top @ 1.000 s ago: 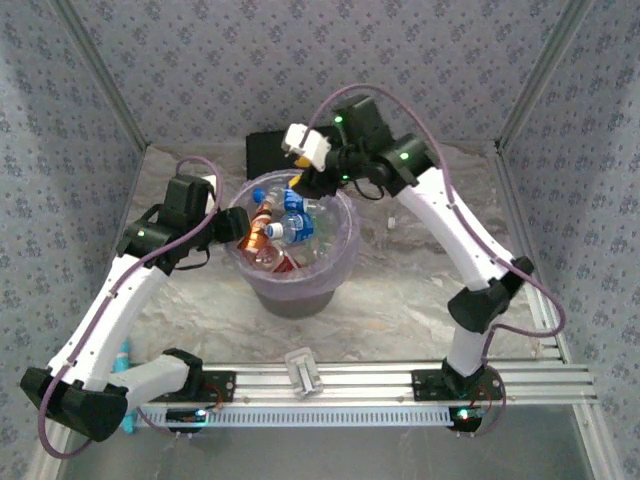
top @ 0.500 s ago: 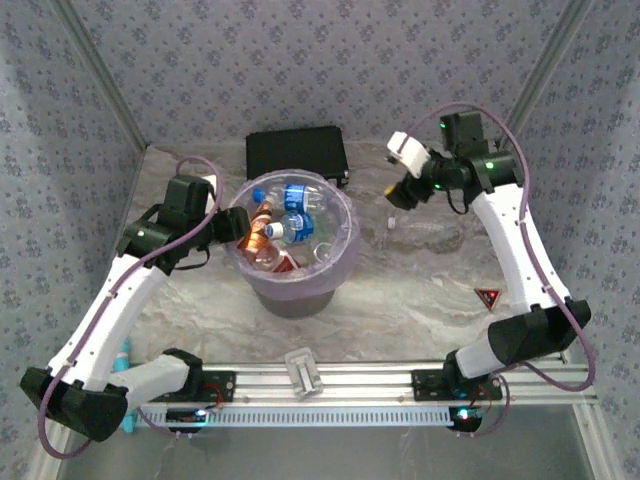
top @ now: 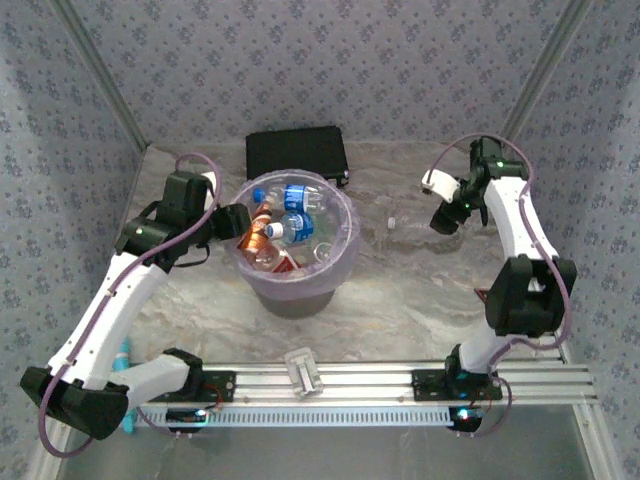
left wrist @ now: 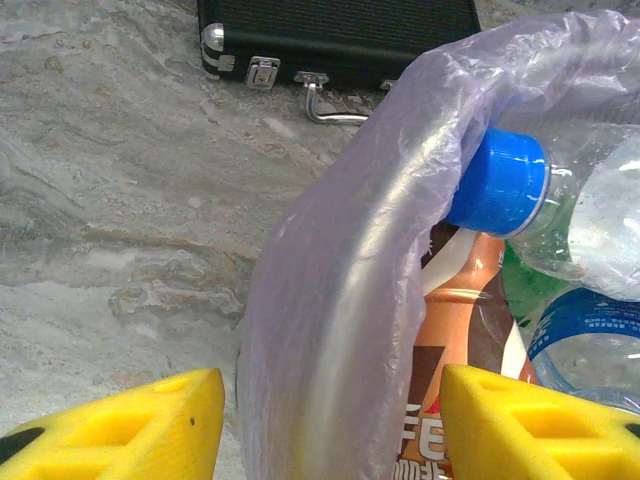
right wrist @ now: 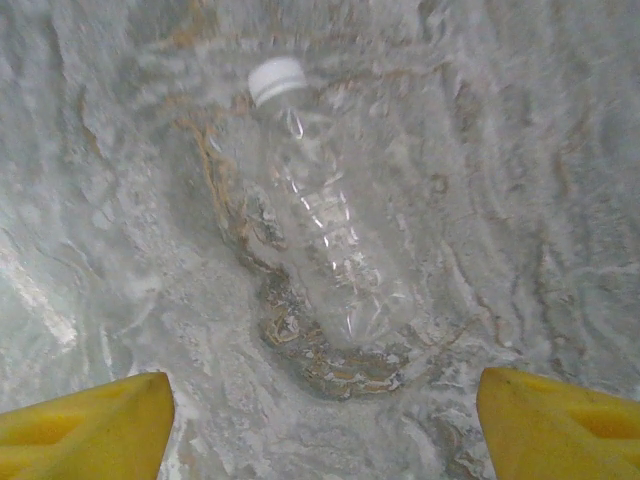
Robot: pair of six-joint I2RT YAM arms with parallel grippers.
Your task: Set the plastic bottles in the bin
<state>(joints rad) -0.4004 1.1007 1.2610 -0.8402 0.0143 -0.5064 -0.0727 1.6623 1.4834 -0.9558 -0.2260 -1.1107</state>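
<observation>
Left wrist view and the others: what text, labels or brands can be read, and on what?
"FE", seemingly: white letters cut off at the frame's edge, on the brown bottle in the bin.
Blue-labelled bottle: print too small to read.
White-capped bottle on the table: no label.
Black case: no text seen.

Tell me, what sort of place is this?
Most likely a robotics test booth, not a home: patterned walls enclose a marble-look table, the left arm and right arm are bolted to a metal rail at its edge, and a lined bin holds plastic bottles.
</observation>
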